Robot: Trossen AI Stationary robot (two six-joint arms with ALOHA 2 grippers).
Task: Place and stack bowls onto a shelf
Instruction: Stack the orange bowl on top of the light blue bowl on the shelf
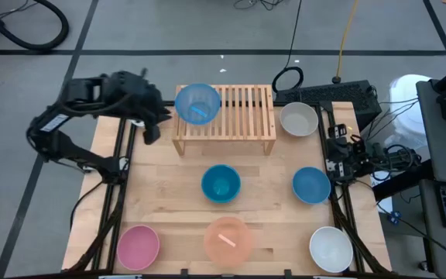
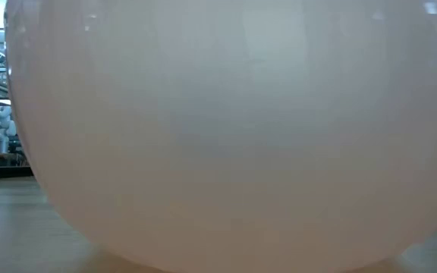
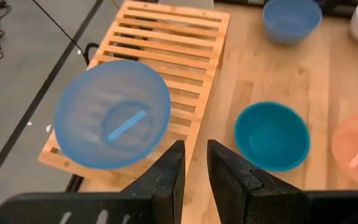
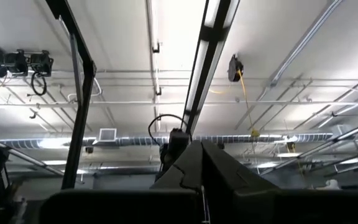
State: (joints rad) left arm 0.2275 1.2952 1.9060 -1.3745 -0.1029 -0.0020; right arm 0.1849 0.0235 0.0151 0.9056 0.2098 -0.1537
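A light blue bowl [image 1: 197,103] [image 3: 112,113] stands by its base on the left end of the slatted wooden shelf [image 1: 242,116] [image 3: 179,56]. My left gripper [image 1: 150,132] [image 3: 194,163] hovers open just left of the shelf, above table height, with nothing between its fingers. On the table lie a teal bowl [image 1: 221,184] [image 3: 272,135], a blue bowl [image 1: 310,184], two white bowls [image 1: 298,118] [image 1: 331,248], a pink bowl [image 1: 138,246] and a peach bowl [image 1: 228,239] [image 2: 226,136]. My right gripper [image 4: 201,152] is shut, folded back at the table's right edge and pointing at the ceiling.
The peach bowl fills almost the whole low view. The shelf's right half is bare slats. A keyboard [image 1: 327,94] and cables lie past the table's far right corner. The right arm [image 1: 339,151] sits beside the far white bowl and the blue bowl.
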